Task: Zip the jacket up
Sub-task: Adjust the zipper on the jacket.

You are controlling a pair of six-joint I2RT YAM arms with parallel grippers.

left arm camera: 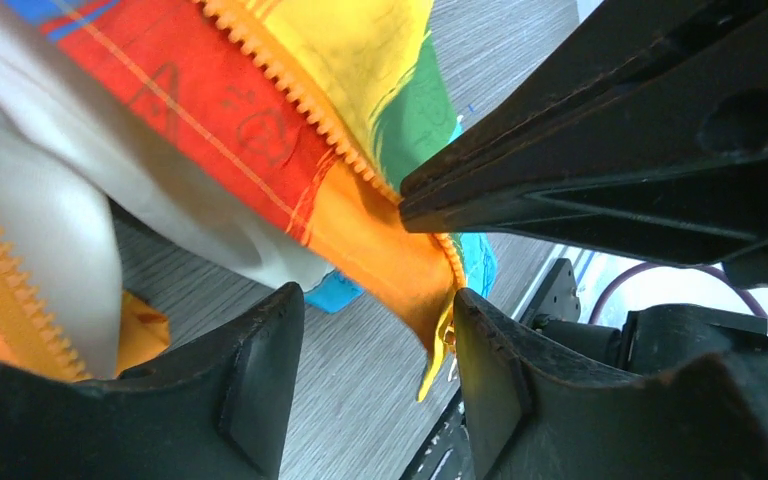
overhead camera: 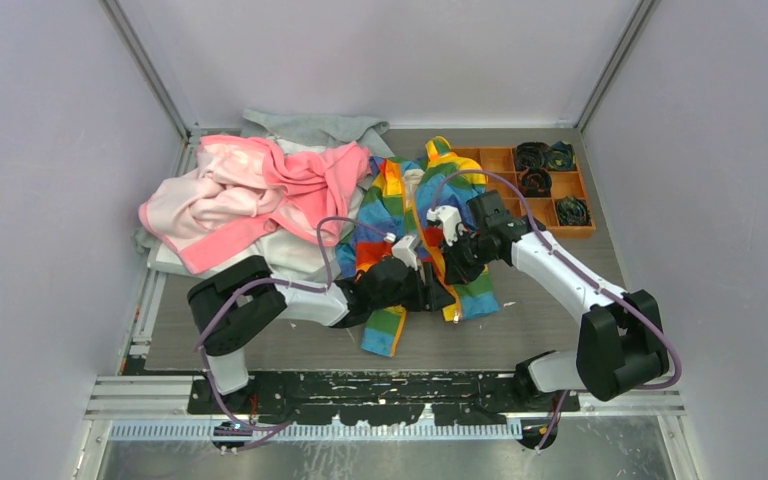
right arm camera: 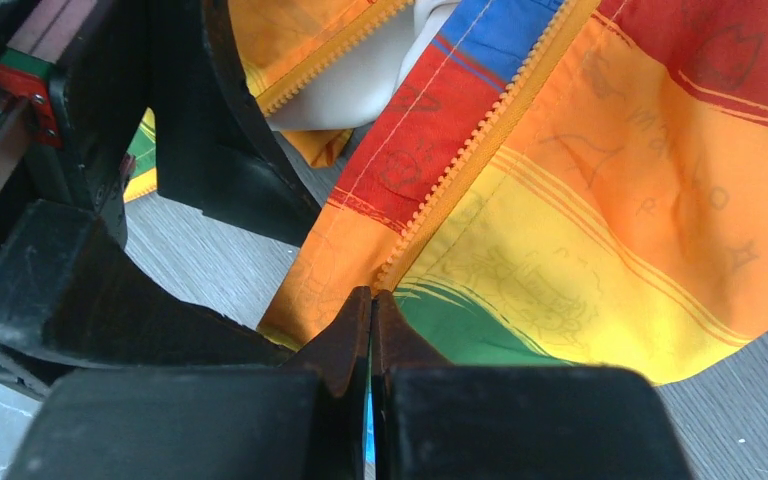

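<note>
The rainbow-striped jacket (overhead camera: 410, 215) lies open at the table's centre, cream lining (left arm camera: 40, 200) showing. My right gripper (right arm camera: 371, 300) is shut on the jacket's (right arm camera: 610, 180) bottom hem, right at the lower end of the orange zipper teeth (right arm camera: 480, 140). In the top view it (overhead camera: 452, 268) reaches in from the right. My left gripper (left arm camera: 380, 360) stands open just beneath that pinch; the orange hem corner (left arm camera: 430, 300) hangs between its jaws, brushing the right finger (left arm camera: 490, 370). From above, the left gripper (overhead camera: 422, 282) sits close beside the right one over the hem.
A pink garment (overhead camera: 250, 190) and a grey garment (overhead camera: 310, 128) are heaped at the back left, touching the jacket. An orange compartment tray (overhead camera: 505, 160) with dark rolled items stands at the back right. The table's near edge (overhead camera: 360, 360) runs by the arms' bases.
</note>
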